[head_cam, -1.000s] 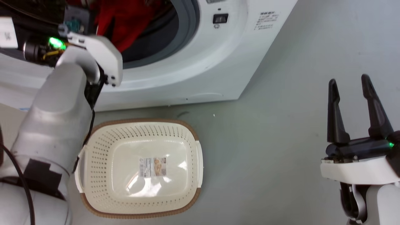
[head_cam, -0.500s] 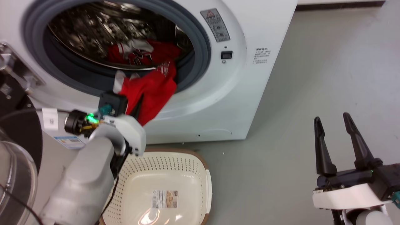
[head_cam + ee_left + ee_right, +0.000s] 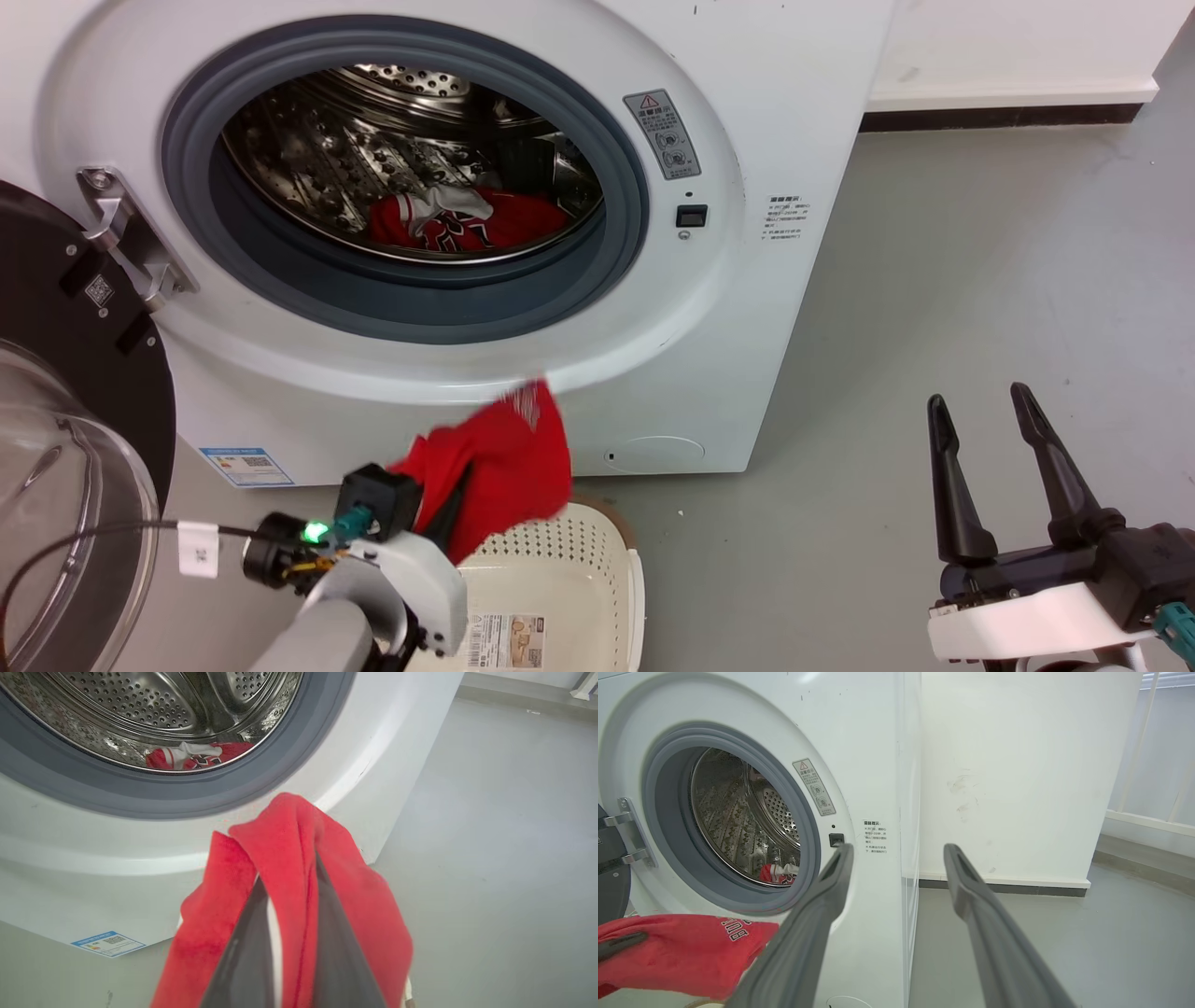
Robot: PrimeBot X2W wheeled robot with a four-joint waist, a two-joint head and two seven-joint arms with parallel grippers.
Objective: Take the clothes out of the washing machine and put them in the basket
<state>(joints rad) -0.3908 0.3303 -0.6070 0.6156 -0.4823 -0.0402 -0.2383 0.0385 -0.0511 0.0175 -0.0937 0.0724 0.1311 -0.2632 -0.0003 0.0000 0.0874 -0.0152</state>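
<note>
Head view is showing the left tool (image 3: pixel 453 511) clamping a red jersey (image 3: pixel 504 457) that's now hanging free over the basket (image 3: pixel 583 560) instead of trailing from the washing machine (image 3: pixel 747 140), so dropping's looking next, right tool (image 3: pixel 990 439) idling wide, another garment (image 3: pixel 457 224) sitting inside.

This looks like a plain laundry or utility room. A white washer (image 3: pixel 803 93) stands on a bare grey floor (image 3: pixel 980 299) beside a white wall (image 3: pixel 1008 47) with a dark skirting (image 3: pixel 999 118), a basket (image 3: pixel 569 546) before it.
</note>
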